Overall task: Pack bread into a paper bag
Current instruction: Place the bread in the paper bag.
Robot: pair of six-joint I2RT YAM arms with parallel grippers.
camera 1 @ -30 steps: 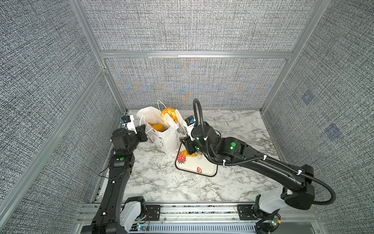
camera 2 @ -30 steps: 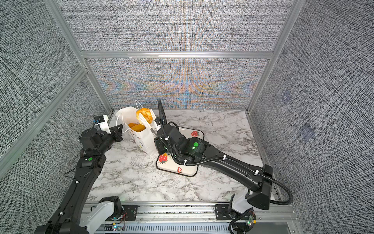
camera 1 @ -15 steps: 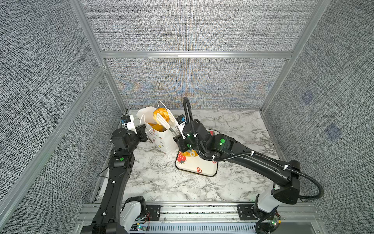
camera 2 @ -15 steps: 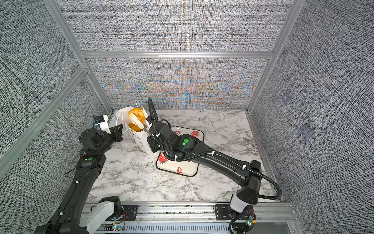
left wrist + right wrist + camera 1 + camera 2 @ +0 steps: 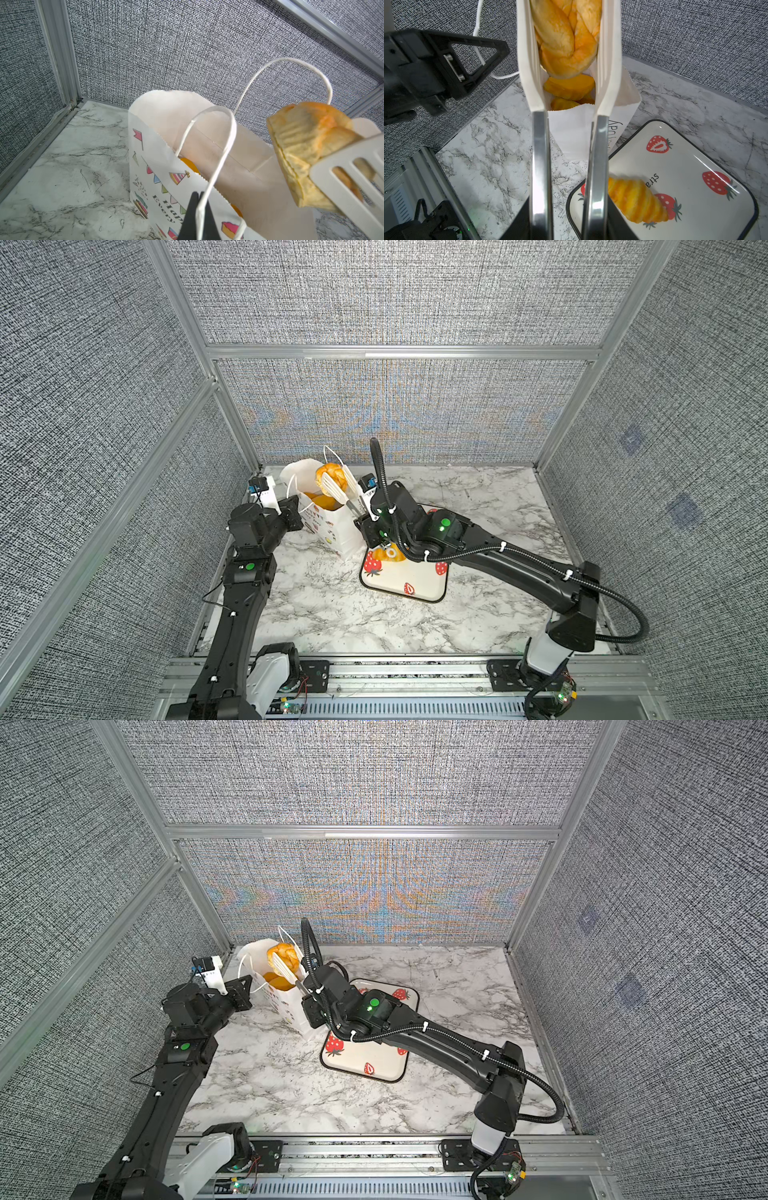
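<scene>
- Okay, so packing looks well along: the paper bag [image 5: 332,529] stands open with at least two orange pieces [image 5: 569,87] already down inside.
- One twisted roll [image 5: 566,41] hangs right over the bag's mouth, not dropped yet.
- The right gripper [image 5: 566,224] is clamped on a pair of tongs [image 5: 542,145], and their white slotted tips squeeze the roll from both sides.
- The left gripper [image 5: 196,207] is pinched tight on the bag's near cord handle [image 5: 220,145], holding that side up.
- In a top view the bag sits just beside the strawberry tray [image 5: 415,587], at about its 10 o'clock.
- Left to do: let this roll go, then fetch the croissant [image 5: 637,199] lying on the tray. The arm covers part of the tray in both top views, so maybe there's more under it, can't say.
- The roll's long axis runs along the tongs, roughly 5 to 11 o'clock seen from above, free end pointing toward 11, away from the gripper.
</scene>
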